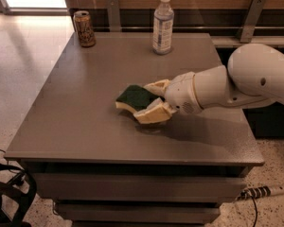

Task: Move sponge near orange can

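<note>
The sponge (132, 97), dark green on top with pale yellow foam below, is held a little above the middle of the grey table (85, 122). My gripper (150, 101) comes in from the right and its pale fingers (154, 113) are closed on the sponge's right end. A shadow lies on the table under the gripper. The orange can (84, 28) stands upright at the table's far left corner, well away from the sponge.
A clear plastic bottle (163, 24) with a white cap stands at the far middle of the table. A wooden wall with metal brackets runs behind. A power strip (262, 192) lies on the floor at the right; dark gear sits at lower left.
</note>
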Available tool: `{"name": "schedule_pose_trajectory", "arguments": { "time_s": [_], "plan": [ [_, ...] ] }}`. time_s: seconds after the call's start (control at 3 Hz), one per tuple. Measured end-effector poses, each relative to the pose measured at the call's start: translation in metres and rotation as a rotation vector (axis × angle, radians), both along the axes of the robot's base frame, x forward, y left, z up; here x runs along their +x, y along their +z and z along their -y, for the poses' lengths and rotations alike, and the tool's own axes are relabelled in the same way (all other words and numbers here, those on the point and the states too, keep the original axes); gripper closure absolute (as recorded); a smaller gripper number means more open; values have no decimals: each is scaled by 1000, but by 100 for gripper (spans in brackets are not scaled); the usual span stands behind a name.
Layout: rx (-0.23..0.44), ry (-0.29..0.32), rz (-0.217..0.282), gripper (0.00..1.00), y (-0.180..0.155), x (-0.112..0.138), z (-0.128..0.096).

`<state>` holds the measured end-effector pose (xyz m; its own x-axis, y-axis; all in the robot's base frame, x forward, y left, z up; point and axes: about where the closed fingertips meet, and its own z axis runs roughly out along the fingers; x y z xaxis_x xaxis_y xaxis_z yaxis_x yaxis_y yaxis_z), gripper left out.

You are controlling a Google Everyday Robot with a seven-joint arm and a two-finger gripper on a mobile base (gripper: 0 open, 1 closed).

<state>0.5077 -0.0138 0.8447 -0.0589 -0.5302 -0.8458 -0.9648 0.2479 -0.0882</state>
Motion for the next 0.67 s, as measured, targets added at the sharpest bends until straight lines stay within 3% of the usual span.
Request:
{"name": "schedule_pose_trajectory", "arguments": {
  "time_s": [0.67],
  "plan": [
    [-105, -132, -71, 100, 90, 130, 6]
  ]
}}
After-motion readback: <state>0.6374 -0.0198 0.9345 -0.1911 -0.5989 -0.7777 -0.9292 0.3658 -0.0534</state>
